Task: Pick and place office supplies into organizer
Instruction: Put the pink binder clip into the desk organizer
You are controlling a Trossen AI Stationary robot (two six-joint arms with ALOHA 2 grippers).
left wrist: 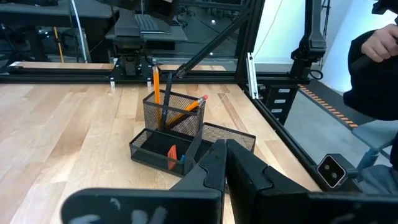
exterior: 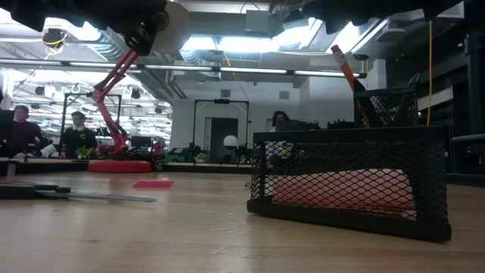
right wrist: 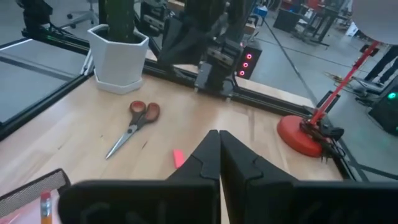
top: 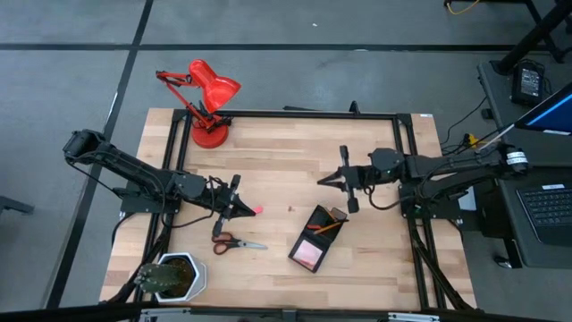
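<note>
Pincer fingers of the left pincer point(top: 242, 209) are pressed together with nothing between them; it hangs high over the desk point(top: 286, 152), its tip much higher than a small pink eraser point(top: 257, 211) lying flat on the wood. Just in front of that pincer, toward the desk's near edge, lie the red-handled scissors point(top: 234, 241), long axis running across the desk, handles toward the left arm, blades pointing toward the organizer point(top: 314, 240). That black mesh organizer stands near the desk's middle, its long axis slanted; the pink sticky-note pad point(top: 308, 255) fills the end nearer the front edge, and the pen cup at the other end holds orange pencils point(left wrist: 184, 110) leaning at angles. The right pincer point(top: 323, 179) hovers beyond the organizer, likewise closed and empty, pointing toward the left arm.
</note>
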